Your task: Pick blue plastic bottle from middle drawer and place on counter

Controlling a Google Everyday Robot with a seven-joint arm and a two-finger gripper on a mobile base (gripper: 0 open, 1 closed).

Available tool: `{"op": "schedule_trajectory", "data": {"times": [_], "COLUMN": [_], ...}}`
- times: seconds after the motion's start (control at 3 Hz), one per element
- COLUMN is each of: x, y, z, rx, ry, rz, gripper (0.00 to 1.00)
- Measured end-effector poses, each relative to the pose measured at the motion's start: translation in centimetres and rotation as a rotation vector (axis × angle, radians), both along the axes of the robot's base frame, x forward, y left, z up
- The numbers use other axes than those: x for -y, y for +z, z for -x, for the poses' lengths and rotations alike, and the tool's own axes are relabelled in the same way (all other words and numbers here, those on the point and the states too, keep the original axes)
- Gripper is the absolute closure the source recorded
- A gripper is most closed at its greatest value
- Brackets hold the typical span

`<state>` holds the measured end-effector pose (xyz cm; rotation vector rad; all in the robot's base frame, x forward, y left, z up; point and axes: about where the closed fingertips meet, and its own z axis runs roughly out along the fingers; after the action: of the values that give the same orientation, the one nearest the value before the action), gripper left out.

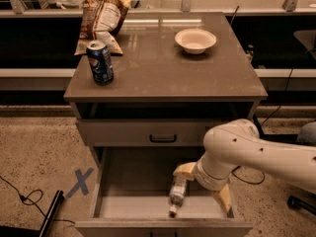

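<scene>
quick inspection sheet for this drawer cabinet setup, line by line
surface: counter, glossy, carrying three items
job's things: blue plastic bottle lying on the floor of the open middle drawer, not yet on the counter
clutter: blue soda can, chip bag and white bowl, all on the counter
grippers: claw down inside the drawer, right beside the bottle, open
cables: black cable on the floor at left
surroundings: blue tape X on the speckled floor
</scene>
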<state>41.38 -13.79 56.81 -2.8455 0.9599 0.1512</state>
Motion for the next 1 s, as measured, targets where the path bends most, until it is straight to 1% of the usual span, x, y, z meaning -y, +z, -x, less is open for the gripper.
{"op": "schedule_trajectory", "data": {"times": [0.33, 0.67, 1.0], "x": [-4.3, -6.3, -7.4], "y": [-3.8, -7.0, -11.0], "z": [-3.8, -5.9, -7.7], "rx": [0.148, 0.164, 0.125], "ry": [0.159, 0.229, 0.257], "rz": [-0.083, -0.054, -0.042], "gripper": [0.0, 0.0, 0.0]}}
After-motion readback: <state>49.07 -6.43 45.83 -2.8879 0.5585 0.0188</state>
